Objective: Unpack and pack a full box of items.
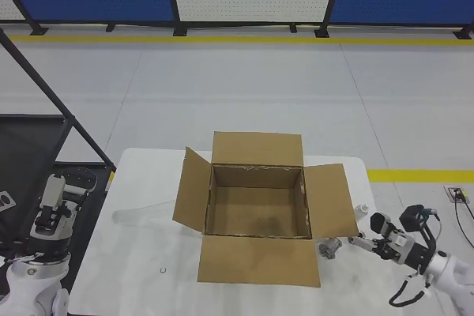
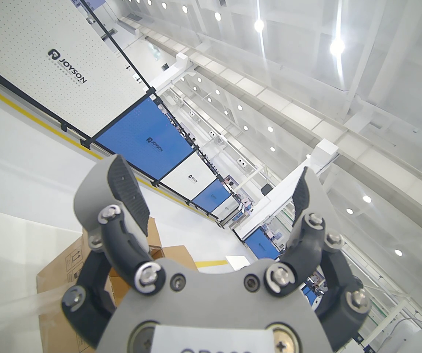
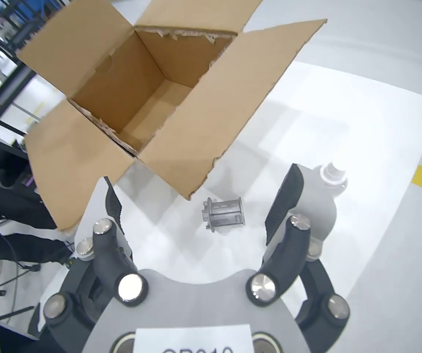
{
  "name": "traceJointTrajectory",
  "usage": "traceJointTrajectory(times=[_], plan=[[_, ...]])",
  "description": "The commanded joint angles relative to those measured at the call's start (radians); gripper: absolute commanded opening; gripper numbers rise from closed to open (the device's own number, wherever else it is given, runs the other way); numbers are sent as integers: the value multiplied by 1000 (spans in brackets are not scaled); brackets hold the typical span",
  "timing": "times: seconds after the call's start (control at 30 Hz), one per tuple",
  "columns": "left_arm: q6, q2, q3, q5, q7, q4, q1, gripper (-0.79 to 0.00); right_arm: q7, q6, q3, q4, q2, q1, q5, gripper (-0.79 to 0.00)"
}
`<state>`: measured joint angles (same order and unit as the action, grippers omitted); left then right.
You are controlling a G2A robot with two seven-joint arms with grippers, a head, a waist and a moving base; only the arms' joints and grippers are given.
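**Container: cardboard box** [image 1: 257,261]. Plain brown corrugated, upright near the middle of the white desk [image 1: 134,276]. All four flaps are folded outward and the torn inner edges are ragged. The interior shows bare cardboard walls and floor, with a dark smudge on the floor.

**Item: grey slotted cylinder** [image 1: 329,249]. Small and lying on its side on the desk, just off the box's near right corner, by the edge of the right flap.

**Item: small white bottle** [image 1: 363,210]. Capped, on the desk right of the right flap. It lies farther back than the cylinder and apart from it.

**Right claw** [image 3: 199,200]. Fingers spread apart with nothing between them. It is low over the desk's right side and faces the cylinder, with the bottle partly behind one finger.

**Left claw** [image 2: 212,165]. Fingers spread apart and holding nothing. It sits off the desk's left edge, tilted up toward the ceiling.
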<state>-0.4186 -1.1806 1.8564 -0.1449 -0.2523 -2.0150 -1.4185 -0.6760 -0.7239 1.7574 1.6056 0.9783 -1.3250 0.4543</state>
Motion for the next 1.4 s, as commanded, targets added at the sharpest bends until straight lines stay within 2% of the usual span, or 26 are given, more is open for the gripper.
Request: traceJointTrajectory(times=[0.0,0.23,0.33,0.5,0.77,0.8,0.9,0.97,1.07,1.1,1.3,1.37], plan=[[0,0,0,0,0,0,0,0,-53,61,-17,-21,-3,37,-58,0],[7,-1,11,-3,19,-5,-10,0,-217,191,-69,-122,-12,165,-224,0],[5,-1,15,-4,21,-6,-12,0,-276,193,-96,-179,-14,225,-299,0],[3,-1,20,-6,24,-9,-13,0,-356,213,-152,-265,-17,323,-328,0],[0,-2,24,-5,29,-8,-16,0,-395,210,-235,-368,-16,434,-343,0],[0,-2,24,-5,30,-8,-16,0,-396,208,-243,-378,-15,444,-345,-18],[0,-2,24,-4,31,-8,-17,0,-400,207,-267,-407,-14,471,-348,-354],[0,-2,24,-4,34,-8,-16,0,-401,204,-281,-422,-14,485,-350,-453],[-1,-3,24,-4,36,-5,-16,0,-401,200,-298,-444,-14,502,-351,-554],[-1,-3,25,-2,36,-4,-15,0,-400,200,-304,-450,-14,507,-351,-619],[-1,-2,31,-5,38,0,-12,0,-398,199,-332,-471,-15,531,-351,-650],[-2,-2,33,-6,39,1,-10,0,-395,202,-342,-472,-15,537,-351,-690]])
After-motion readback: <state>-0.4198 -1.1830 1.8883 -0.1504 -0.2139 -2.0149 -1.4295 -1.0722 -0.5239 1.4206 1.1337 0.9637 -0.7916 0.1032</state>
